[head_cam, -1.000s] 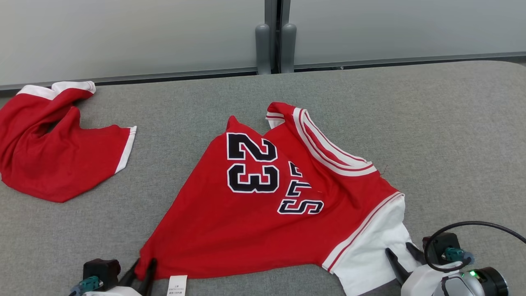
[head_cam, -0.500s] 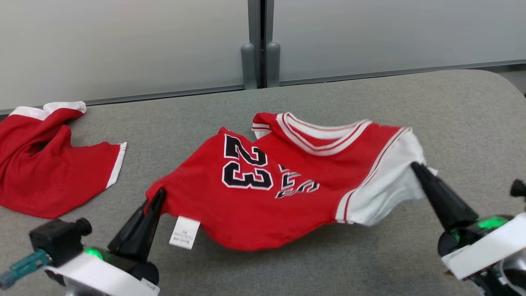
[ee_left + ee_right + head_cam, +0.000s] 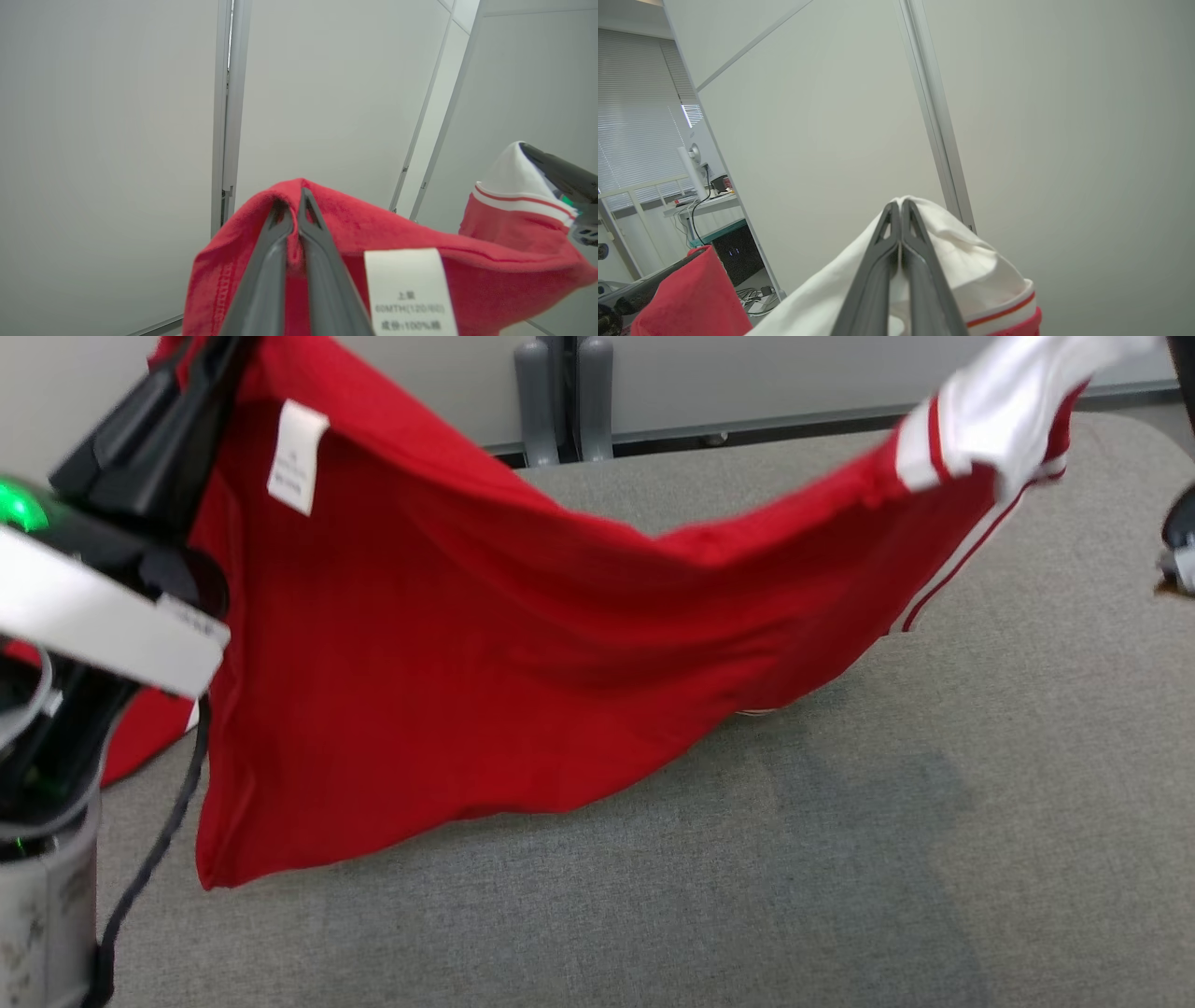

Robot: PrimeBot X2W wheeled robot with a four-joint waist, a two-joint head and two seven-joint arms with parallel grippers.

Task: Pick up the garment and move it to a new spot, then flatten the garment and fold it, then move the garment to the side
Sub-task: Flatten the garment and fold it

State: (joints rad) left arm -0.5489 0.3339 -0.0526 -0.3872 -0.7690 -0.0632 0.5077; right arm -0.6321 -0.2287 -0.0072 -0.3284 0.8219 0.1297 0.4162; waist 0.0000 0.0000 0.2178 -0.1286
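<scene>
Hanging item: one red garment (image 3: 448,644), short-sleeved jersey type, held up above the grey table (image 3: 840,859) and stretched between both arms. Left gripper (image 3: 293,203): fingers pressed together on a fold of the red hem, just beside the white care label (image 3: 297,457). Right gripper (image 3: 901,205): fingers pressed together on the white sleeve at the opposite end. Condition: top edge sags in a shallow curve between the two holds; the body drapes down, its lowest corner at the near left; whether the lower edge touches the table cannot be told. Step judged: carrying the garment to a new spot, flattening and folding not yet begun. Hazards: (1) each hold takes only a small pinch of thin cloth, so a quick swing or a pull apart could draw an edge out and drop that side; (2) a trailing lower edge could catch on the felt-like table and roll under when the piece is laid down, leaving a hidden fold; (3) the slack middle would probably land first and bunch unless the arms spread before lowering; (4) unequal heights of the two holds could lay it down skewed.
</scene>
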